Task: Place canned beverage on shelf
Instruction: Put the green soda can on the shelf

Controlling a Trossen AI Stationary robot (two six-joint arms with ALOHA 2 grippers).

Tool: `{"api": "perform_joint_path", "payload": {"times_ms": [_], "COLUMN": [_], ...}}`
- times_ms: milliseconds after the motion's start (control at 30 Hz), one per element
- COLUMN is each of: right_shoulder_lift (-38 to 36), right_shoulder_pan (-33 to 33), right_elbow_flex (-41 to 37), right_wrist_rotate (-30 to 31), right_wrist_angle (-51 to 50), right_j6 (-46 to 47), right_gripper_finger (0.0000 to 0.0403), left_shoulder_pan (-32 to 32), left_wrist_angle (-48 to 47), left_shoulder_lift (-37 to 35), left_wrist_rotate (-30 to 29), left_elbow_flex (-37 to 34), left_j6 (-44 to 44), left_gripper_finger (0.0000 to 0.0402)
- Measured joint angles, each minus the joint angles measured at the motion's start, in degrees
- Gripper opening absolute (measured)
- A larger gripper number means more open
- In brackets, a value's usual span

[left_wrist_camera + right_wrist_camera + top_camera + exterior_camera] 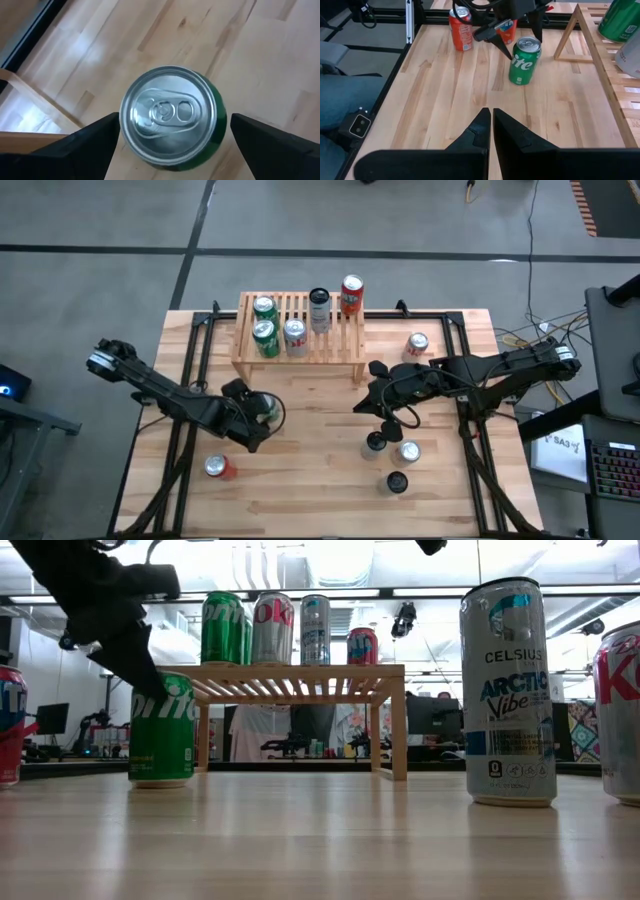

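Observation:
A green Sprite can stands upright on the plank tabletop, in front of the shelf's left end. My left gripper is open and slants down over it, one finger on each side of the can's top with a narrow gap at each. The high view shows this gripper left of centre. The shelf, a low light-wood slatted rack, stands at the table's far side and bears several cans. My right gripper is shut and hangs above the table's right half, holding nothing.
On the table's right half stand a tall Celsius can and two more cans. A silver can stands right of the shelf, a red can near the front left. Bare planks lie between the green can and the shelf.

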Motion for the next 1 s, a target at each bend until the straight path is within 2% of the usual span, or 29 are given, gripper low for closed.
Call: {"api": "perform_joint_path", "payload": {"times_ms": [200,333,433,667,833,1000], "right_shoulder_lift": [0.0,0.0,0.0,0.0,0.0,0.0], "right_shoulder_pan": [0.0,0.0,0.0,0.0,0.0,0.0], "right_elbow_flex": [0.0,0.0,0.0,0.0,0.0,0.0], "right_wrist_rotate": [0.0,0.0,0.0,0.0,0.0,0.0], "right_wrist_angle": [0.0,0.0,0.0,0.0,0.0,0.0], "right_j6": [0.0,0.0,0.0,-0.6,-0.5,-0.7], "right_gripper_finger": [0.0009,0.0009,0.0009,0.0009,0.0009,0.0009], "left_shoulder_pan": [0.0,-0.4,-0.4,-0.5,-1.5,-3.8], "left_wrist_angle": [4.3,4.7,4.6,4.5,3.7,-3.2], "left_shoulder_lift": [0.1,0.1,0.1,0.1,0.1,0.1], "left_wrist_rotate": [-2.8,-5.3,-5.0,-2.1,2.4,2.7], "left_elbow_flex": [-2.8,-2.7,-2.2,-0.9,4.9,15.5], "left_j6": [-0.1,0.7,1.2,-0.1,-0.9,-0.5], "left_gripper_finger": [0.036,0.033,0.0284,0.0282,0.0282,0.0282]}}
